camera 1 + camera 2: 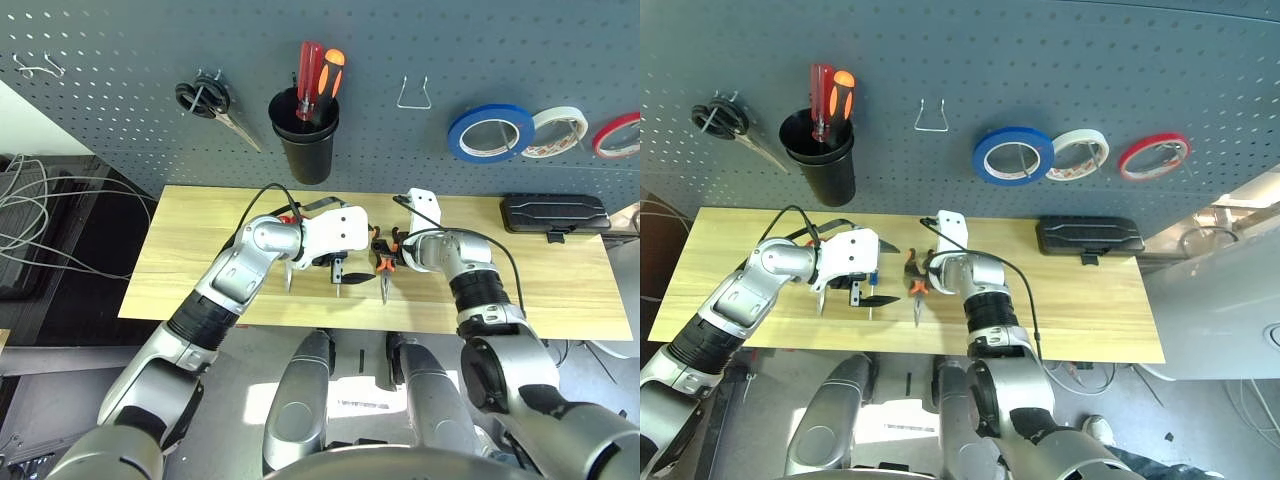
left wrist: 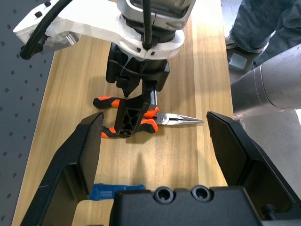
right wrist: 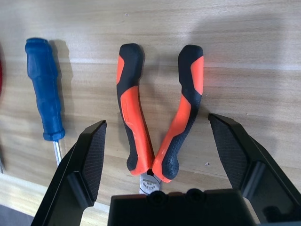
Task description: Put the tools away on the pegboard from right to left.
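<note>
Straddling the pliers (image 3: 160, 117) lying flat on the surface (image 1: 560, 270), right gripper (image 3: 160, 141) fingers wide apart, touching nothing. Left gripper (image 2: 155, 136) fingers also spread, empty. One blue screwdriver (image 3: 44, 89) beside pliers. Pegboard (image 1: 400, 40): three tape rolls.

Pale wooden table (image 1: 560, 280), grey floor (image 1: 60, 350)

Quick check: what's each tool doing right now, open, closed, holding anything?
Left tool: open, holding nothing.
Right tool: open, fingers either side of the pliers on the table, not yet gripping.
</note>
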Available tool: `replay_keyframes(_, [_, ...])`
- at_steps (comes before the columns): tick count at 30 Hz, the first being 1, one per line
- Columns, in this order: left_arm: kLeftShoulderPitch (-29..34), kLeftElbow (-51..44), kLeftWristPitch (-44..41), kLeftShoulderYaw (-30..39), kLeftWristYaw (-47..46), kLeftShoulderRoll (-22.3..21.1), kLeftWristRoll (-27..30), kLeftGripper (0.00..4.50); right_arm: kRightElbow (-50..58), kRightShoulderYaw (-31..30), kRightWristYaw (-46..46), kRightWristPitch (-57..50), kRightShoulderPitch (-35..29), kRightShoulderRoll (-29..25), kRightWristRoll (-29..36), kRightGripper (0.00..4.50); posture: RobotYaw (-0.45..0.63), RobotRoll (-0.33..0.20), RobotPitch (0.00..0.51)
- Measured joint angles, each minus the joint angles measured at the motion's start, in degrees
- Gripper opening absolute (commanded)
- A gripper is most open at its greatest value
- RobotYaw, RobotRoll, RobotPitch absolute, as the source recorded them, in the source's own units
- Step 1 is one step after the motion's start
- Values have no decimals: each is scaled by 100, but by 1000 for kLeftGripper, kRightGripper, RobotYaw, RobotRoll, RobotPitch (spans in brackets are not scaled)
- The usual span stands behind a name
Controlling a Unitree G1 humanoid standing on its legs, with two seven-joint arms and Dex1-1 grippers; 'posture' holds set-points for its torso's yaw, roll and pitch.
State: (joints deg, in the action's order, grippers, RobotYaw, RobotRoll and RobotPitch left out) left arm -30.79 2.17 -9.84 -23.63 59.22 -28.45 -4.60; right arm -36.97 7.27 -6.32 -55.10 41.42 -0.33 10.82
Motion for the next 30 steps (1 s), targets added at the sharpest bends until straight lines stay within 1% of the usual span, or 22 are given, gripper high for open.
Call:
replay_keyframes(4, [-3,4,0,27,-2,-50,4,4500,-233,2,13,-110,64,-4,-12,4483,204,0,342])
replay_keyframes(7, [-6,11,1,27,-5,-55,5,4500,-490,117,114,-91,187,11,1,3898,207,0,335])
replay_keyframes(8, [-6,18,1,27,-7,-55,5,4500,-560,171,152,-91,215,9,9,3623,207,0,335])
replay_keyframes(9, [-6,32,1,28,-11,-56,5,4500,-639,225,185,-86,244,9,18,3209,211,0,333])
replay_keyframes(10, [-6,34,1,28,-15,-57,5,4500,-684,264,209,-80,248,9,21,2901,211,0,333])
replay_keyframes(11, [-6,36,1,31,-20,-57,7,4500,-727,286,225,-58,249,9,22,2444,210,0,331])
replay_keyframes(12, [-6,37,1,34,-25,-58,8,4500,-770,314,245,-49,253,9,26,2194,210,0,330])
replay_keyframes(13, [-6,37,2,41,-27,-59,12,4500,-806,349,265,-38,257,8,32,1763,210,0,330])
replay_keyframes(16, [-6,37,4,76,-33,-69,19,4500,-880,419,248,-52,261,-11,67,743,206,0,325])
replay_keyframes(17, [-5,37,7,94,-37,-70,21,4500,-886,420,178,-98,254,-6,88,459,204,0,323])
replay_keyframes(18, [-5,37,10,110,-42,-71,23,4500,-876,359,90,-146,253,-32,82,275,202,0,322])
replay_keyframes(22, [5,37,49,186,-112,-66,51,4500,-390,-331,-534,-353,73,-318,-17,275,192,0,316])
replay_keyframes(26, [46,38,130,289,-205,-42,81,4500,458,-989,-1035,-915,-341,-634,-27,275,190,0,312])
replay_keyframes(28, [72,38,172,325,-260,-17,112,4500,716,-1319,-1308,-1031,-410,-879,-47,275,186,0,308])
replay_keyframes(30, [79,37,217,369,-355,31,144,4500,1139,-1640,-1616,-1028,-397,-1252,-73,275,184,0,306])
